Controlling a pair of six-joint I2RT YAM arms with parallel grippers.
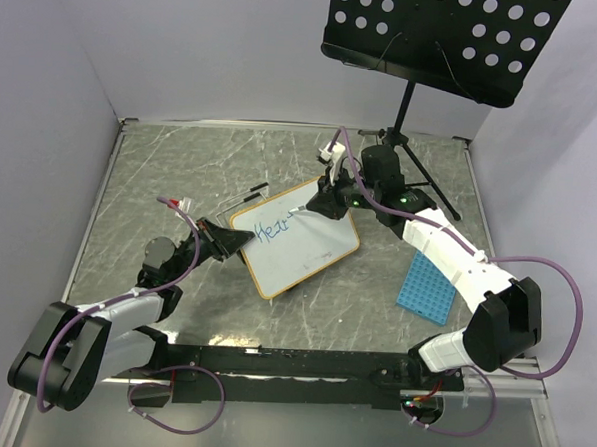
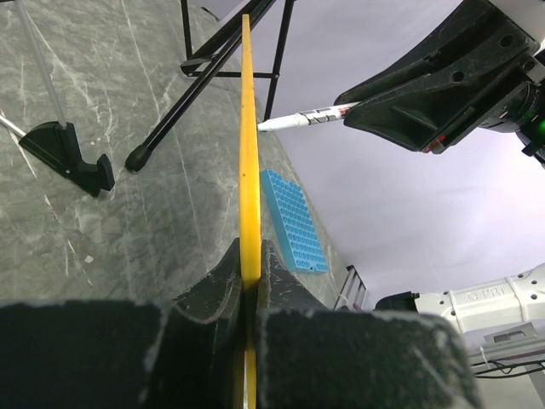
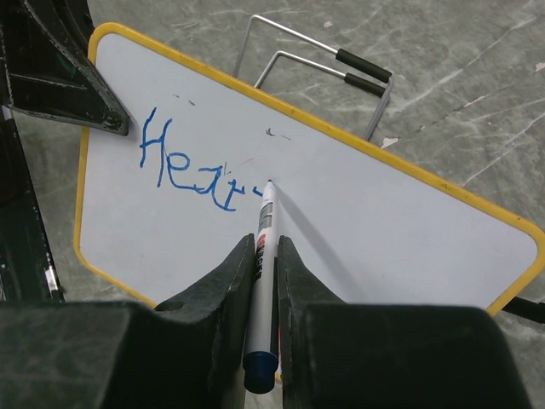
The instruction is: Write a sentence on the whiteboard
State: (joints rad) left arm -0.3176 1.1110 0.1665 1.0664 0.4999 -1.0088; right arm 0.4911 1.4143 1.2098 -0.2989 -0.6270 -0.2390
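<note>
Currently, step in hand: writing, with the first word under way.

Item 1, small rectangular glossy whiteboard (image 1: 307, 246) with rounded corners and a thin yellow-orange frame. It sits near the middle of the grey marbled stone-look counter (image 1: 181, 167) and appears raised at an angle rather than lying flat.

Item 2, sentence (image 3: 189, 169) in thin blue marker strokes. Only one partial word shows, reading roughly "Hea" plus an unfinished stroke, at the board's 10 o'clock region in the top view. Most of the white face is bare.

Item 3, left tool (image 1: 228, 240). Its black fingers are clamped on the frame edge at the board's 9 o'clock corner, steadying it.

Item 4, right tool (image 3: 266, 256). It is closed narrow around a slim white marker with a dark blue end cap (image 3: 262, 290). The tip is at the end of the lettering and apparently touching the face (contact cannot be confirmed).

Judgement: early in the task. The next move calls for light, even tip pressure and small strokes toward the board's bare 3 o'clock side. The left grip must hold firm so the board does not swing under the push.

Surroundings:
- Blue square plastic grid tray (image 1: 430, 288), lying at 4 o'clock of the board.
- Black perforated metal music-stand panel (image 1: 443, 36) on a tripod, at 1 o'clock.
- Bent wire legs with black tips (image 3: 341, 68), just behind the board's far edge.
- Pale lavender walls (image 1: 237, 50), on three sides.
</note>
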